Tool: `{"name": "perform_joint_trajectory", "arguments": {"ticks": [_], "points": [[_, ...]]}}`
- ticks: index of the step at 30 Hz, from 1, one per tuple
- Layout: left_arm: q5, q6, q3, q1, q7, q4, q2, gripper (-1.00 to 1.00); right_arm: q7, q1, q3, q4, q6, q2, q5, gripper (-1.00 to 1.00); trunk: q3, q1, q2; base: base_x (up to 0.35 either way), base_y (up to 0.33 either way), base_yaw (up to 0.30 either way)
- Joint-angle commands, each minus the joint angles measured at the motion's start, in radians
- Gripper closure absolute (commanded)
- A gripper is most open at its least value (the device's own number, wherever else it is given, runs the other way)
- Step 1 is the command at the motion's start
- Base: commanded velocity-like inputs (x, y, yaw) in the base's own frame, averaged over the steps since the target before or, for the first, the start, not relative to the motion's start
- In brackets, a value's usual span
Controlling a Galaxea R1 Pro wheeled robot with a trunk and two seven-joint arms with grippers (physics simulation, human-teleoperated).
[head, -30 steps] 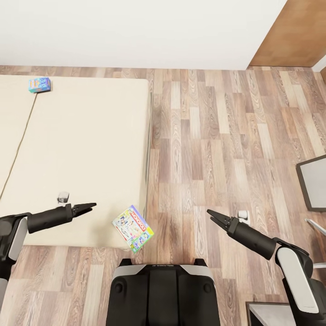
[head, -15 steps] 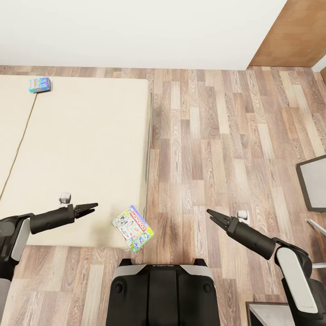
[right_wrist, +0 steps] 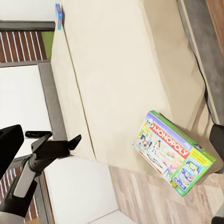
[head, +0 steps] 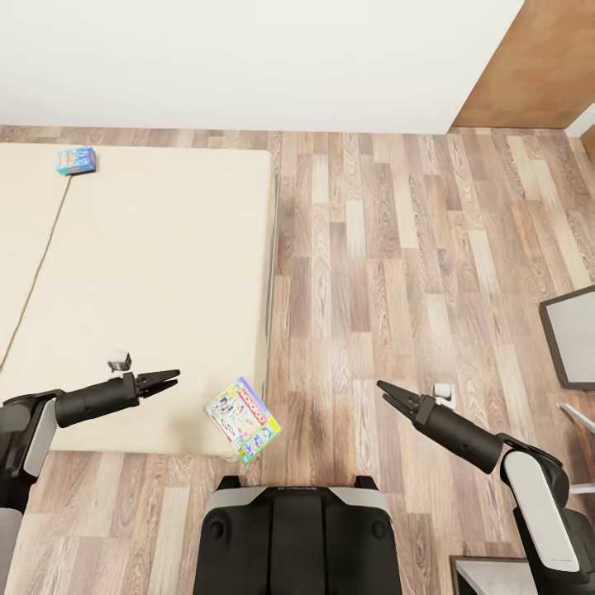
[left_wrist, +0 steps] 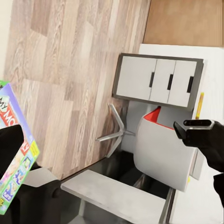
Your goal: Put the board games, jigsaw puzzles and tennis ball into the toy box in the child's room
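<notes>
The green-white Monopoly board game point(head: 243, 417) lies tilted at the near right corner of the cream bed point(head: 157, 273), overhanging its edge; it also shows in the wrist views point(right_wrist: 175, 151) point(left_wrist: 16, 154). The light-blue board game point(head: 76, 159) rests far off at the bed's back left point(right_wrist: 58, 14). My left gripper point(head: 171, 379) hovers open and empty over the bed, a short way left of Monopoly. My right gripper point(head: 383, 392) is open and empty above the wood floor, right of Monopoly. The table's white drawers point(left_wrist: 158, 81) show in the left wrist view.
A grey panel with a dark rim point(head: 570, 335) sits at the right edge, and another grey surface point(head: 492, 574) at the bottom right. A chair with a star base point(left_wrist: 114, 133) stands by the drawers. A brown door point(head: 529, 62) is at the back right. My base point(head: 297, 537) fills the bottom centre.
The head view has shifted slightly, so the whole picture sits a little lower. My left gripper has barely moved. Neither board game has moved.
</notes>
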Motion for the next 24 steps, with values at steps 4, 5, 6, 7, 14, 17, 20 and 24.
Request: {"name": "perform_joint_trajectory", "arguments": {"ticks": [4, 5, 6, 7, 14, 17, 20, 24], "points": [[0.001, 0.007, -0.001, 0.0, -0.011, 0.0, 0.0, -1.0, 0.005, 0.0, -0.002, 0.0, -0.013, -0.003, 0.002, -1.0, 0.005, 0.001, -0.001, 0.0, 0.0, 0.0], [0.001, 0.007, -0.001, 0.0, -0.011, 0.001, 0.0, -1.0, 0.005, 0.0, -0.002, 0.0, -0.016, -0.003, 0.002, -1.0, 0.007, 0.001, -0.001, 0.0, 0.0, 0.0], [0.001, 0.007, -0.001, 0.0, -0.012, 0.001, 0.0, -1.0, 0.005, 0.001, -0.002, 0.0, -0.018, -0.004, 0.002, -1.0, 0.009, 0.001, -0.001, 0.0, 0.0, 0.0], [0.001, 0.007, -0.001, 0.0, -0.013, 0.0, 0.0, -1.0, 0.005, 0.002, -0.002, 0.0, -0.02, -0.004, 0.002, -1.0, 0.01, 0.001, -0.001, 0.0, 0.0, 0.0], [0.001, 0.007, 0.0, 0.0, -0.015, 0.0, 0.0, -1.0, 0.005, 0.007, -0.002, 0.001, -0.027, -0.005, 0.001, -1.0, 0.022, 0.001, -0.001, 0.0, 0.0, 0.0], [0.0, 0.007, 0.0, 0.0, -0.015, 0.0, 0.0, -1.0, 0.005, 0.009, -0.003, 0.001, -0.028, -0.006, 0.001, -1.0, 0.027, 0.001, -0.001, 0.0, 0.0, 0.0], [0.0, 0.007, 0.0, 0.0, -0.015, 0.001, 0.0, -1.0, 0.005, 0.01, -0.003, 0.001, -0.029, -0.005, 0.001, -1.0, 0.032, 0.001, -0.001, 0.0, 0.0, 0.0], [0.0, 0.007, 0.0, 0.0, -0.015, 0.0, 0.0, -1.0, 0.005, 0.01, -0.003, 0.001, -0.029, -0.005, 0.002, -1.0, 0.038, 0.001, -0.001, 0.0, 0.0, 0.0]]}}
